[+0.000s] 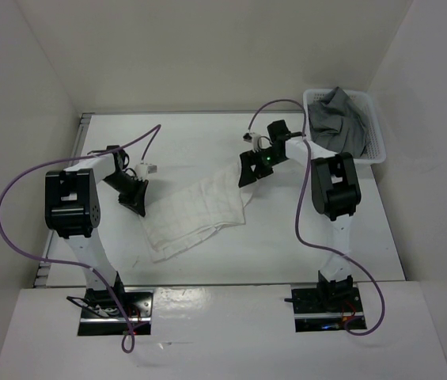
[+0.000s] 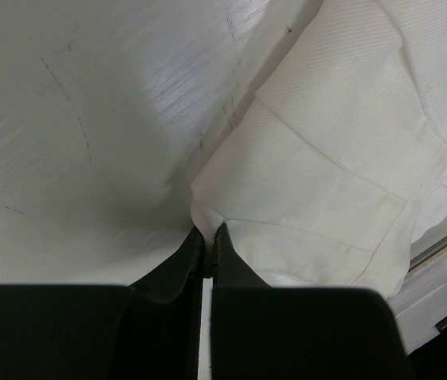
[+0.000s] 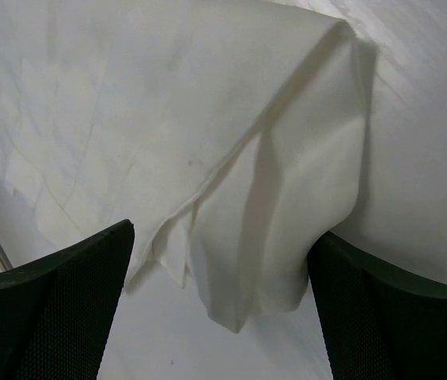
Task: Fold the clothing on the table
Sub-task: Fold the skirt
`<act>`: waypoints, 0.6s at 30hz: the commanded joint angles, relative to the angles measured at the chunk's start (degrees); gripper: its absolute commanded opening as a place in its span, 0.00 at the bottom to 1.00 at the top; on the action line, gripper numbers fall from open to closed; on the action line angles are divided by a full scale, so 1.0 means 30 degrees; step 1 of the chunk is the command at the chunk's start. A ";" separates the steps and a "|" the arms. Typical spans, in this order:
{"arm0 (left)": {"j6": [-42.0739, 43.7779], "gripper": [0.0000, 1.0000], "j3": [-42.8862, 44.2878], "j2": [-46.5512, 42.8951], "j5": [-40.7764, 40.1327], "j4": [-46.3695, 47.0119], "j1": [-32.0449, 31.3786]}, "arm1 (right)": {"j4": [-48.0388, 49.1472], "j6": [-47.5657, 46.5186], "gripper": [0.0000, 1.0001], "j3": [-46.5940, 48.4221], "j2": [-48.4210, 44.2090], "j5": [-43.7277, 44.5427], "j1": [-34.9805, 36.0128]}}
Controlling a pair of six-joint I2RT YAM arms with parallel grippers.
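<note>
At the skirt's 9 o'clock edge, the left gripper [image 2: 207, 241] is pressed together, pinching a corner of the white pleated skirt [image 2: 326, 174]. The right gripper [image 3: 223, 237], at the cloth's 2 o'clock end, stands spread wide, with a loose fold lying ungripped between its fingers. The skirt lies mid-surface [image 1: 199, 142]. Toward 1 o'clock, a basket [image 1: 375, 131] holds a grey garment [image 1: 338, 119].

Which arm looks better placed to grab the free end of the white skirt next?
The right arm, probably. The right gripper stands open with the loose end of the skirt between its fingers, while the left gripper is busy, shut on the opposite corner.
</note>
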 commanded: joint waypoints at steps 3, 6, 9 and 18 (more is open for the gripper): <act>0.0390 0.02 -0.0360 0.0523 -0.0776 0.1030 -0.0082 | -0.1480 -0.0407 0.92 0.0026 0.1014 0.0347 0.1302; 0.0390 0.02 -0.0536 0.0318 -0.0776 0.1206 -0.0082 | -0.1480 -0.0407 0.92 0.0231 0.1190 0.0347 0.1768; 0.0390 0.02 -0.0712 0.0113 -0.0951 0.1206 -0.0082 | -0.1480 -0.0407 0.91 0.0406 0.1365 0.0347 0.1946; 0.0390 0.03 -0.1064 -0.0241 -0.1332 0.1206 -0.0082 | -0.1305 -0.0407 0.64 0.0582 0.1541 0.0726 0.2122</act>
